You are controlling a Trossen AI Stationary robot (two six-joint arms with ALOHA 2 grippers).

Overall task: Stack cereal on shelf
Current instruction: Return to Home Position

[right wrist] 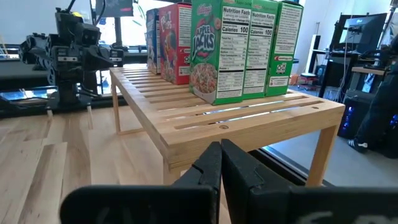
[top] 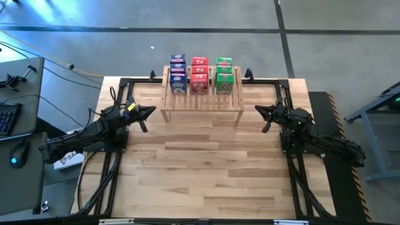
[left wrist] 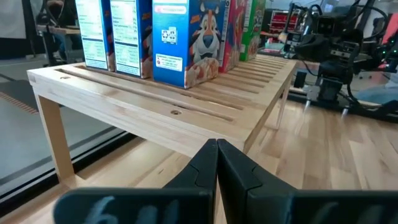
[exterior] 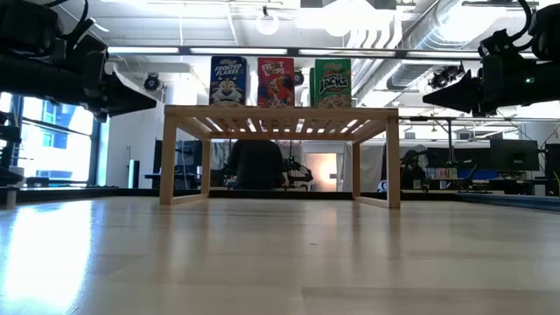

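Worktop (top: 206, 169) boards run pale and bare in front. At left, the left arm (top: 94, 132) waits near the shelf (top: 201, 114), jaws pressed together and empty. The cereal stands on the slats in blue (top: 178, 74), red (top: 199, 74) and green (top: 224, 74) rows. The right arm (top: 312, 140) mirrors it, jaws likewise closed. To home cleanly, retract both arms outward, clear of the shelf legs.

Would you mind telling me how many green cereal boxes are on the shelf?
3, standing in one row on the shelf, on the right arm's side: front green box, middle green box, back green box. None seems hidden.
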